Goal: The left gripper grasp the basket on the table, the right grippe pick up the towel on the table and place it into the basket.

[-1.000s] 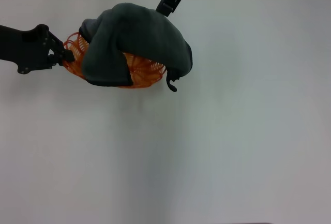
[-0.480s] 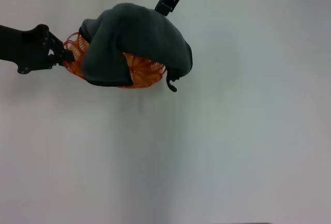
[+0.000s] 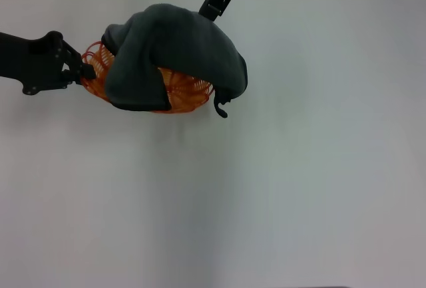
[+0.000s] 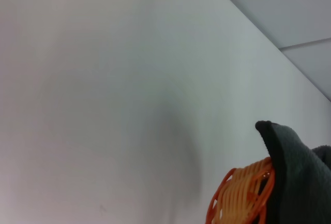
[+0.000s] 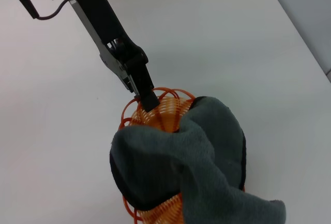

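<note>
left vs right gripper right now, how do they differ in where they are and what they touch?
The left gripper sits at the left end of the orange wire basket, closed on its rim; the right gripper is up behind the grey-green towel, at its far edge.
Left touches the basket only; whether right touches the towel cannot be told.
The left one's grip shows plainly; the right one's does not.
Shared: both dark, both at the same basket-and-towel pile.
</note>
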You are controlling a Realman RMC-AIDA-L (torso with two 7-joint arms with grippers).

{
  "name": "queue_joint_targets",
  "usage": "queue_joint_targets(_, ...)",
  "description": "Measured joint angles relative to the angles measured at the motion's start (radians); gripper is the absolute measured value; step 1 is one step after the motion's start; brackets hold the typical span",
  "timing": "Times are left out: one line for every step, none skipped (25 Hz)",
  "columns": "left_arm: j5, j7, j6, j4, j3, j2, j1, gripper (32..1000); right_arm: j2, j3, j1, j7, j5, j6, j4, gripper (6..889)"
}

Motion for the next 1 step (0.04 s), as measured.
queue_joint_targets(0.000, 0.000, 0.000, 0.000, 0.000, 0.0000, 0.000, 111, 0.000, -0.001, 0.000, 0.000, 0.000, 0.000, -0.002, 879)
